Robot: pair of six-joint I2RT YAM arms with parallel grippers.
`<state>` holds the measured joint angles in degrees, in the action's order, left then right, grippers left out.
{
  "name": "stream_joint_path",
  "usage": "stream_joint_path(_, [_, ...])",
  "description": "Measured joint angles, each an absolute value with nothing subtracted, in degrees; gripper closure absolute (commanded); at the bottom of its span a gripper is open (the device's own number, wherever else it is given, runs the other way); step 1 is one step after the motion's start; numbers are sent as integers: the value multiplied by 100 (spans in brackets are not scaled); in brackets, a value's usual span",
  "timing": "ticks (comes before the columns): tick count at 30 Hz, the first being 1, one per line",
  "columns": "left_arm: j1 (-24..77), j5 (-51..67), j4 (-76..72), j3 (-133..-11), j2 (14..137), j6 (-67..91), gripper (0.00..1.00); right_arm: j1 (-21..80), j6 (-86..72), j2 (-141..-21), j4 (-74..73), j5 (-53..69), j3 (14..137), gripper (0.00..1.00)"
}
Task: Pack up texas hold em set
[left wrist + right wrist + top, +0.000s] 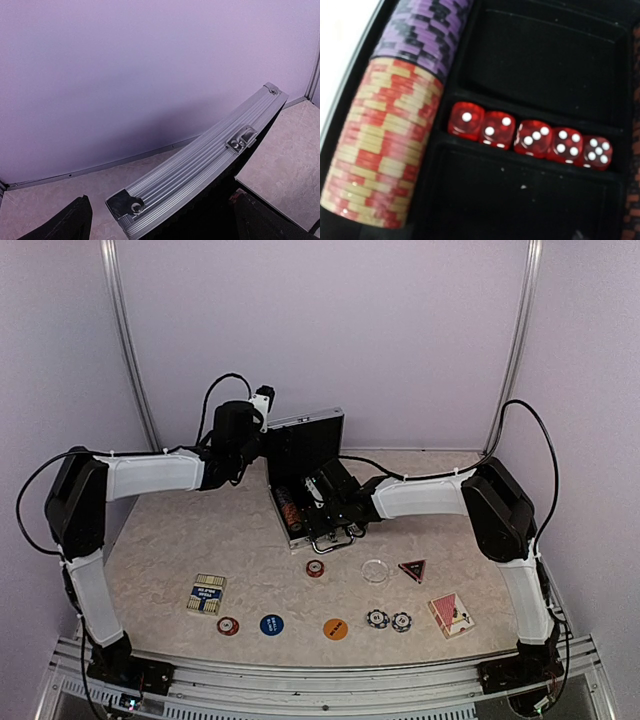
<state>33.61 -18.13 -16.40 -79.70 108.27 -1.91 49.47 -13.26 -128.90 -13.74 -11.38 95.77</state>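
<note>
The silver briefcase (pixel 305 475) stands open mid-table, lid upright. My left gripper (pixel 262 408) is at the lid's top edge. In the left wrist view its fingers (pixel 70 225) are spread wide, open, with the ribbed lid rim (pixel 200 167) between them. My right gripper (pixel 325 508) reaches into the case; its fingers do not show. The right wrist view shows red-and-cream chips (pixel 385 145), purple chips (pixel 420 30) and several red dice (pixel 530 137) in the black lining. On the table lie two red chips (pixel 315 568), a clear disc (pixel 375 571), a dark triangle (pixel 412 568), blue (pixel 271 624) and orange (pixel 335 628) discs.
A blue-backed card deck (pixel 206 593) lies front left and a red-backed deck (pixel 451 614) front right. Two dark striped chips (pixel 389 620) sit between the orange disc and the red deck. Purple walls close in the back and sides.
</note>
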Motion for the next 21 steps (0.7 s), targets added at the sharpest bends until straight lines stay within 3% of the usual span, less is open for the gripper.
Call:
stream_joint_path(14, [3424, -1651, -1798, -7596, 10545, 154, 1, 4954, -1319, -12672, -1391, -1144, 9380, 20])
stream_joint_path(21, [3465, -1485, -1800, -7369, 9850, 456, 1, 4978, -1267, -12422, -1605, -1234, 9459, 20])
